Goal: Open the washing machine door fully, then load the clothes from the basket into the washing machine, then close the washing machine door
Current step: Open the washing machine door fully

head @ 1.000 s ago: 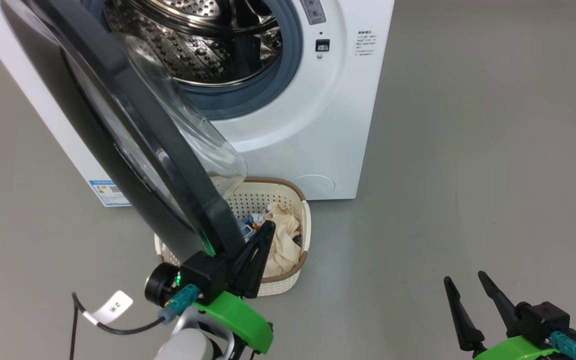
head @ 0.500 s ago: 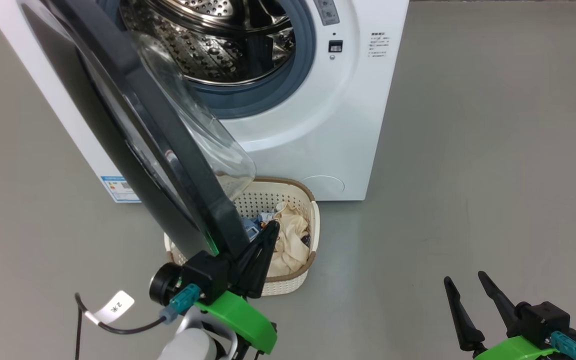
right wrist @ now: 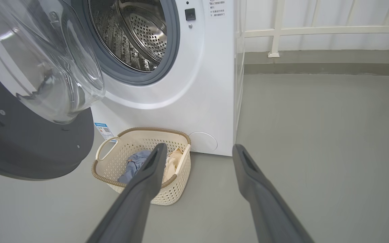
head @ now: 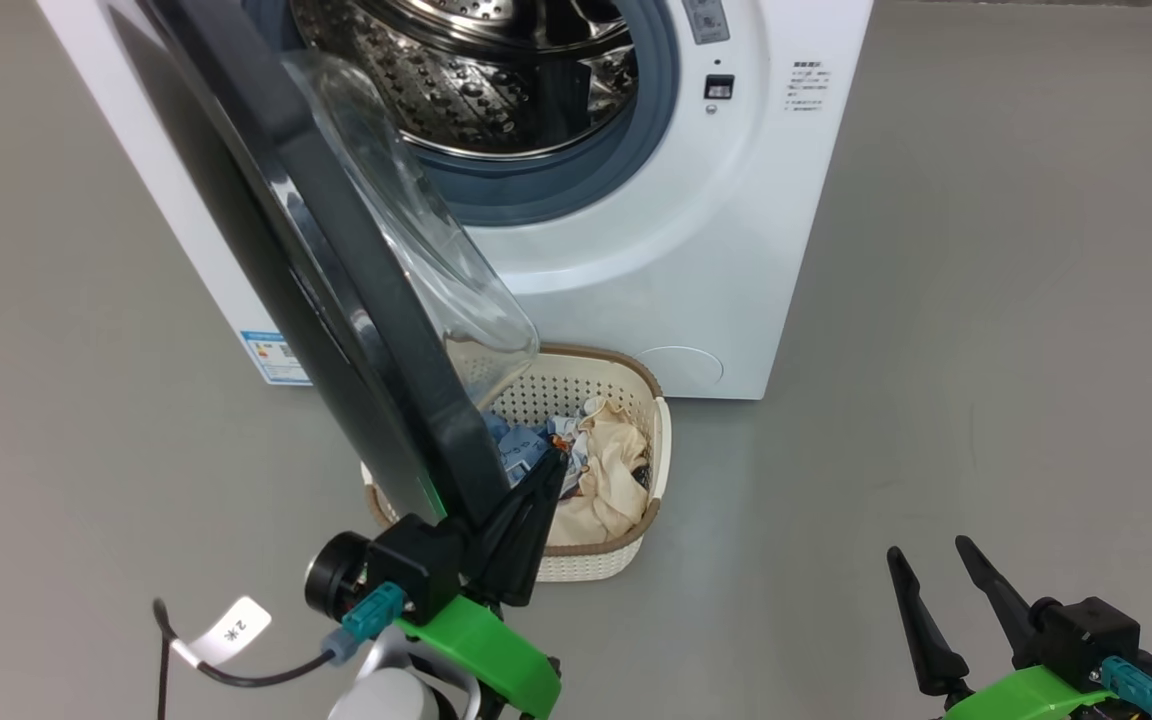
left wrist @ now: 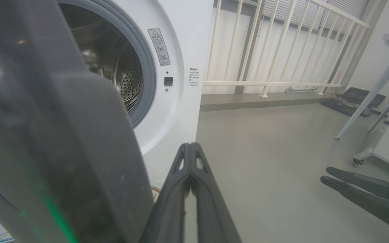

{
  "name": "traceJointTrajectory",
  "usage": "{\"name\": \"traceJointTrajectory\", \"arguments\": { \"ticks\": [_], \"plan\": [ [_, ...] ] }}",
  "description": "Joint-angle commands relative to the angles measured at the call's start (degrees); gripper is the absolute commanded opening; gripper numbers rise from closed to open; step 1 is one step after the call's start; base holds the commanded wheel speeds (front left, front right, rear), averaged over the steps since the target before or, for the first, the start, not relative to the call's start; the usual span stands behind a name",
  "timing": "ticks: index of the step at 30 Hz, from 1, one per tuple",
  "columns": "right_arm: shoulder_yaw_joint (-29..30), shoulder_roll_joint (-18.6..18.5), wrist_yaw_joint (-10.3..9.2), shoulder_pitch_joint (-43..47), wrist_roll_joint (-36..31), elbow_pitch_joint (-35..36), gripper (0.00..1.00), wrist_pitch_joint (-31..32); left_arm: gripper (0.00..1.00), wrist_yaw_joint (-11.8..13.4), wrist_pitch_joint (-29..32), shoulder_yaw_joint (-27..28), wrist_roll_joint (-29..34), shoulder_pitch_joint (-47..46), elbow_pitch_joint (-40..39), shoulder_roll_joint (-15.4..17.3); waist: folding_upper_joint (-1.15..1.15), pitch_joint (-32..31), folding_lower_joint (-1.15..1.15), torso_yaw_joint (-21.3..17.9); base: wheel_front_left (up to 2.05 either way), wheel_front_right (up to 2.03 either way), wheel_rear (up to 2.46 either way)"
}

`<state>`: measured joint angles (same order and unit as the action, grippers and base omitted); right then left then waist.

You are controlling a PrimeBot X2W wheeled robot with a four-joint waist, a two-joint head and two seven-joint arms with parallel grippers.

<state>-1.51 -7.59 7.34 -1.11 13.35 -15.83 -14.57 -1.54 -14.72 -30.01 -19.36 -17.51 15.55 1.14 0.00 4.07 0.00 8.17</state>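
While door (head: 341,300) rim flanks left jaws, basket (head: 591,555) beyond — open floor (head: 936,350) rightward.

Head view. At 7 o'clock, the left gripper (head: 554,470): both dark fingers pressed together into a single blade pointing toward 1 o'clock, with the green left wrist bracket (head: 481,650) and pale forearm (head: 391,695) beneath it. At 5 o'clock, the right gripper (head: 929,552): fingers spread wide, nothing between them, tips aimed toward 11 o'clock, rising from the green right wrist bracket (head: 1026,695).
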Motion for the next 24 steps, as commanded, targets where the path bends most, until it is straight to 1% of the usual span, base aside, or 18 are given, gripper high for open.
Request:
{"name": "traceJointTrajectory", "arguments": {
  "ticks": [1,13,24],
  "plan": [
    [-1.56,-0.72,0.14,-1.61,0.49,1.07,1.0,-0.43,0.0,0.7,-0.28,3.99,0.11,-0.8,-0.93,2.37,0.0,0.04,0.0,0.39,0.0,0.0,0.0],
    [-1.4,-0.93,0.14,-1.49,0.61,0.96,1.0,-0.43,0.0,1.36,-0.28,4.32,0.29,0.81,-2.45,3.12,0.0,0.18,0.0,2.4,0.0,0.0,0.0],
    [-1.42,-0.79,0.14,-1.64,0.55,0.89,1.0,-0.43,0.0,2.55,-0.17,4.51,0.15,2.08,-4.3,4.27,0.0,0.56,0.0,4.69,0.0,0.0,0.0]
  ]
}}
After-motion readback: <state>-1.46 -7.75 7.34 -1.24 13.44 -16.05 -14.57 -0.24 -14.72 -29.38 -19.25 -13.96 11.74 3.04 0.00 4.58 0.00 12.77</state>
